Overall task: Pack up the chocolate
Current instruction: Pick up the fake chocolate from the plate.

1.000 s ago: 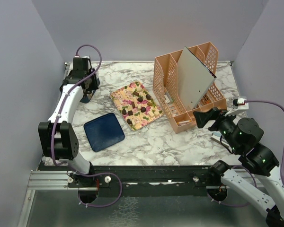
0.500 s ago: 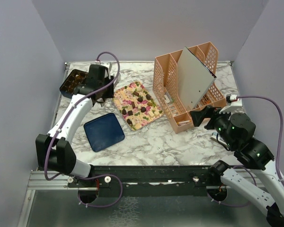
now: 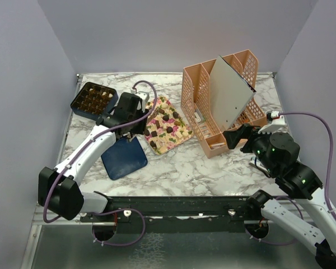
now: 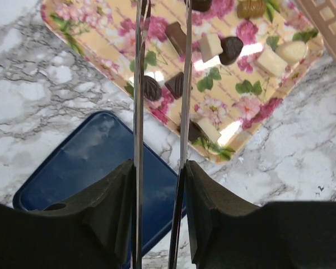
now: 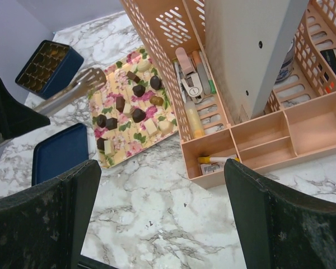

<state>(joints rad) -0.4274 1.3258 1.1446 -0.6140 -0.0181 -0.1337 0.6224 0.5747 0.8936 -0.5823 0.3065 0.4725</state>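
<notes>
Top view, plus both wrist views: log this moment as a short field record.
left gripper: shut on tongs, blades reaching over the tray
right gripper: open, empty, near the organizer
chocolates: loose on the flowered tray
box: open, far left corner
lid: flat on the table, off the box

We look down on a tabletop [image 3: 213, 168] of white marble with grey veins. Plain, pale lilac-grey walls close it in: back wall [image 3: 173, 33], left wall [image 3: 22, 112], right wall [image 3: 319, 73]. A black rail [image 3: 179, 203] lines its near edge, with dull metal sheet [image 3: 173, 252] below.
</notes>
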